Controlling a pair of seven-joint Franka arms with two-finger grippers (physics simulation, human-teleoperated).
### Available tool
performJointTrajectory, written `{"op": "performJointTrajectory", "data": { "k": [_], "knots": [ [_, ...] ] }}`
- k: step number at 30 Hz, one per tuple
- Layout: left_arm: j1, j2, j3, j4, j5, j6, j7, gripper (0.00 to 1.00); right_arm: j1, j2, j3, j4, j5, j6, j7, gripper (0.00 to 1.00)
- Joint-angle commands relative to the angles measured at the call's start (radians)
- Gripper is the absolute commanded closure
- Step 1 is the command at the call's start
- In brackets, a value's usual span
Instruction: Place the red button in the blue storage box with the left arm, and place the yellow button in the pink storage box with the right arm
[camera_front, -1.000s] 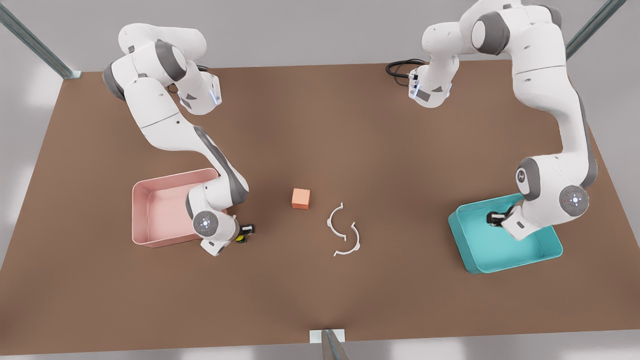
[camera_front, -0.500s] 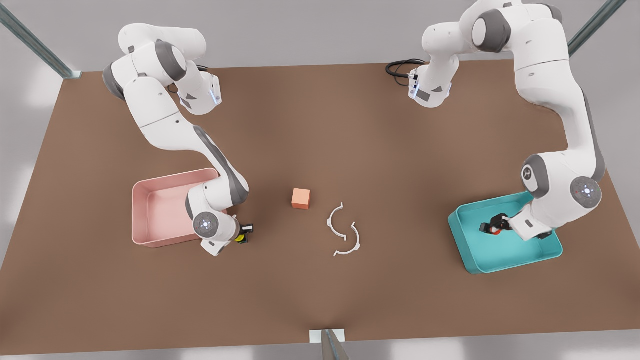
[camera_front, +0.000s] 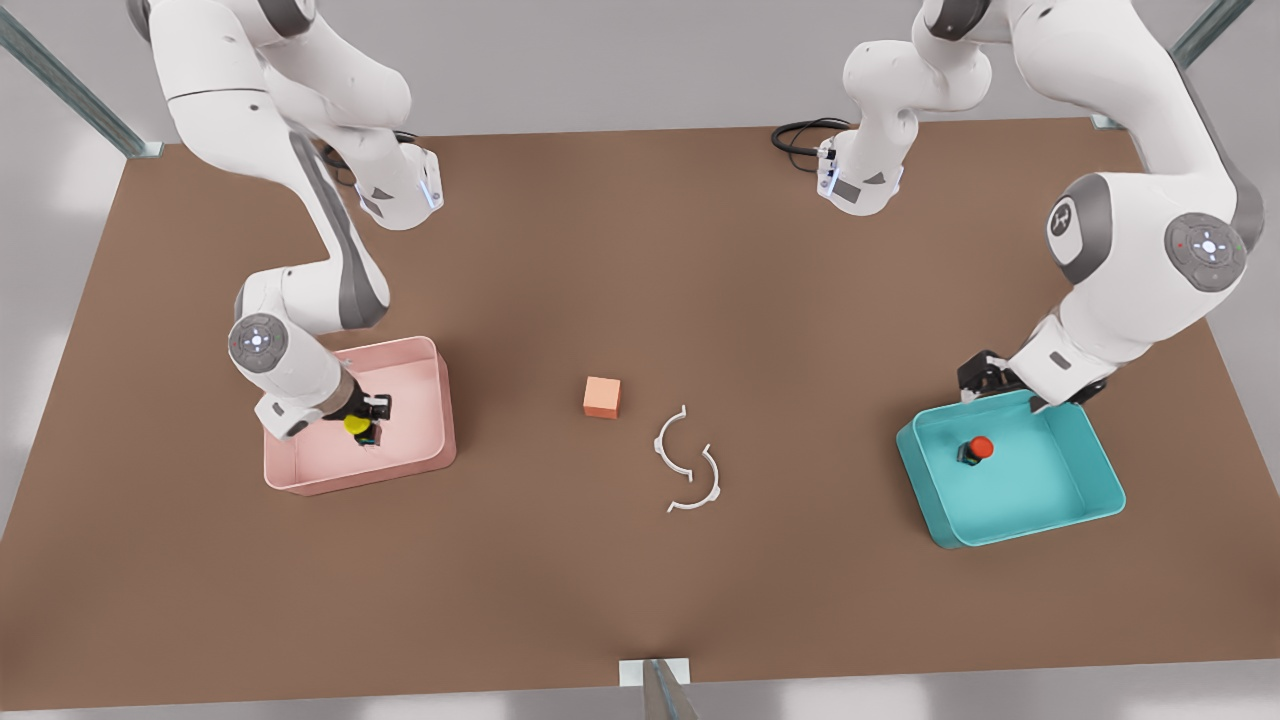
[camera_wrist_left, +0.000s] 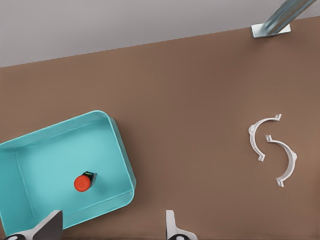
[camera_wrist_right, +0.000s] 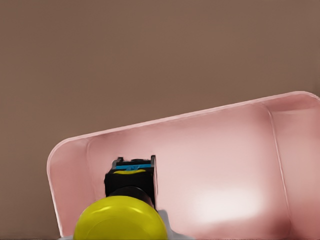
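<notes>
Holding the yellow button (camera_front: 357, 424) over the pink storage box (camera_front: 440, 400); red button (camera_front: 977, 449) lay inside the blue storage box (camera_front: 1010, 528).

Right gripper (camera_front: 368, 420) was pinched on the yellow button's black base, cap pointing up, above the pink floor. Left gripper (camera_front: 978, 378) hung spread and empty above the blue box's far rim; the red button stood below it upright. Beyond sat an orange cube (camera_front: 602, 397) and two white curved clips (camera_front: 687, 461). No writing readable.
</notes>
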Motion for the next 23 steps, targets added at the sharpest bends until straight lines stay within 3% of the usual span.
{"op": "performJointTrajectory", "data": {
  "k": [1, 3, 6, 7, 9, 10, 12, 17, 18, 21, 23],
  "knots": [
    [0.000, 0.002, 0.000, 0.000, -0.003, -0.046, -0.243, 0.00, -0.019, -0.010, 0.005, -0.040, -0.005, 0.064, -0.120, 0.57],
    [0.003, 0.010, 0.000, 0.000, -0.016, -0.046, -0.240, 0.00, -0.020, -0.006, 0.003, -0.056, -0.003, 0.057, -0.119, 0.49],
    [0.005, 0.010, 0.000, 0.000, -0.022, -0.044, -0.240, 0.00, -0.022, 0.010, 0.003, -0.059, -0.003, 0.056, -0.105, 0.11],
    [0.005, 0.010, 0.000, 0.000, -0.020, -0.044, -0.240, 0.00, -0.017, 0.014, -0.003, -0.054, -0.003, 0.051, -0.105, 0.06],
    [0.003, 0.010, 0.000, 0.000, -0.020, -0.044, -0.240, 0.00, 0.015, 0.023, -0.015, -0.040, -0.002, 0.038, -0.079, 0.01],
    [0.003, 0.010, 0.000, 0.002, -0.020, -0.044, -0.240, 0.00, 0.058, 0.029, -0.046, 0.067, -0.002, -0.086, -0.079, 0.00],
    [0.002, 0.008, 0.000, 0.000, -0.022, -0.044, -0.240, 0.00, 0.128, 0.033, -0.093, 0.173, -0.002, -0.151, -0.080, 0.00],
    [0.002, 0.008, 0.000, 0.002, -0.022, -0.044, -0.240, 0.00, 0.172, 0.080, -0.126, 0.743, 0.030, -0.652, -0.091, 0.00],
    [0.002, 0.008, 0.000, 0.002, -0.022, -0.044, -0.242, 0.00, 0.172, 0.071, -0.132, 0.787, 0.026, -0.706, -0.094, 0.00],
    [0.002, 0.006, 0.000, 0.002, -0.022, -0.044, -0.242, 0.00, 0.170, -0.106, -0.133, 0.509, 0.027, -0.559, -0.084, 0.00],
    [0.000, 0.006, 0.000, 0.003, -0.022, -0.044, -0.243, 0.00, 0.173, -0.093, -0.141, 0.529, 0.030, -0.548, -0.080, 0.00]
  ]
}}
